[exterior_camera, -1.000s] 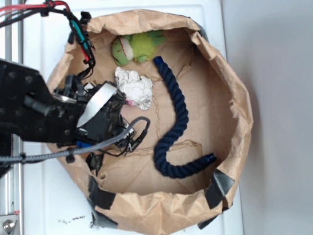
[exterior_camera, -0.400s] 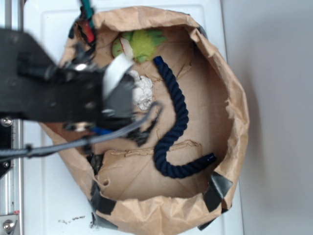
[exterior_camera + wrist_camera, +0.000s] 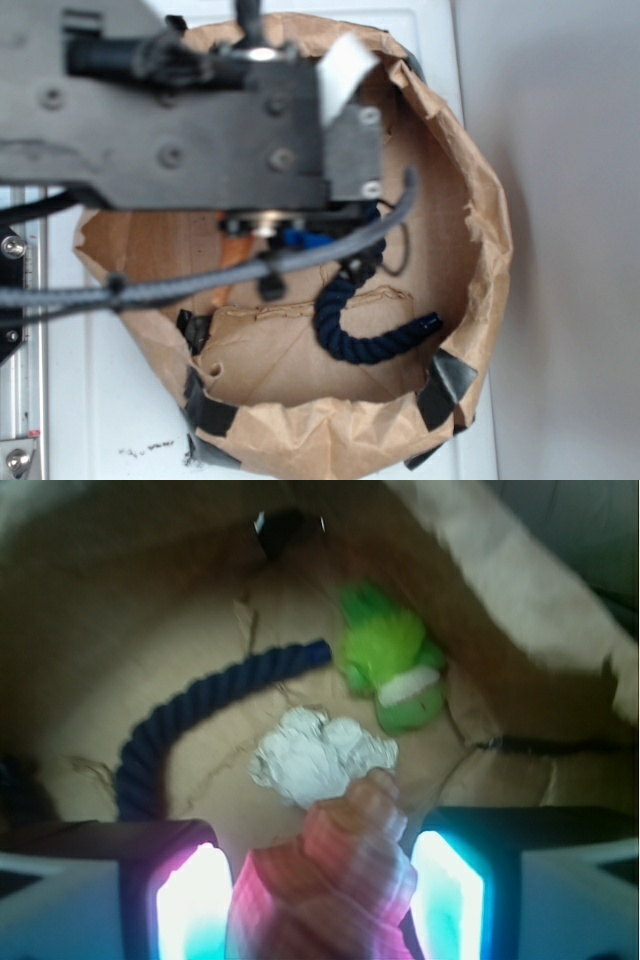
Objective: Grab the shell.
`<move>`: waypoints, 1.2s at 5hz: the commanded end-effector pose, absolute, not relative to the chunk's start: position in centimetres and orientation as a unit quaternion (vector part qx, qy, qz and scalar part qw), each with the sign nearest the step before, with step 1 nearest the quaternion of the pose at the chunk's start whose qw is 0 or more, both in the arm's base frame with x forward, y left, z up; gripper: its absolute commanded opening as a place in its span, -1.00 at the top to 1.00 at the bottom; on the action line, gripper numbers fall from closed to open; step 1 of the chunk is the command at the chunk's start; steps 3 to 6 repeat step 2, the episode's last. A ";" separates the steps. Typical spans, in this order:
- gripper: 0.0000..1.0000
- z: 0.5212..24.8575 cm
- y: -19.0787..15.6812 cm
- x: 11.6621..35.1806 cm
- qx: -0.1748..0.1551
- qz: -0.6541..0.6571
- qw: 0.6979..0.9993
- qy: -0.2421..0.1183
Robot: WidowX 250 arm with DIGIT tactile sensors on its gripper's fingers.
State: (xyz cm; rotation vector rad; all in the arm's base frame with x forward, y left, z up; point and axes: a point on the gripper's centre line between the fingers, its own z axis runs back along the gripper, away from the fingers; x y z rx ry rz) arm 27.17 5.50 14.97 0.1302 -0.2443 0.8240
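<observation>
The shell, ridged and pinkish-orange in the wrist view, sits between the two lit fingers of the gripper, its wide spiral end filling the gap; the jaws look pinched on it, though actual contact at the pads is blurred. Just beyond it, on the floor of the brown paper bag, lies the crumpled white paper wad, with the dark blue rope curving away toward the bag's left wall and the green plush toy farther back near the far wall.

From the exterior camera the black arm covers most of the bag's upper half, hiding shell, wad and toy; only the rope's lower loop shows near the taped bottom rim.

By the look of it, the grasp is made and the lift is under way. What remains, in all likelihood, is a steady rise clear of the bag's rim with the squeeze kept firm, since a glossy, tapering shell could slip from flat pads.
</observation>
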 end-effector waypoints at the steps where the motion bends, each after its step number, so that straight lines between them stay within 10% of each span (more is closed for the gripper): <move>1: 1.00 19.9 7.1 28.2 0.016 0.417 0.900 -0.128; 6: 1.00 20.7 6.8 28.3 0.004 0.418 0.898 -0.136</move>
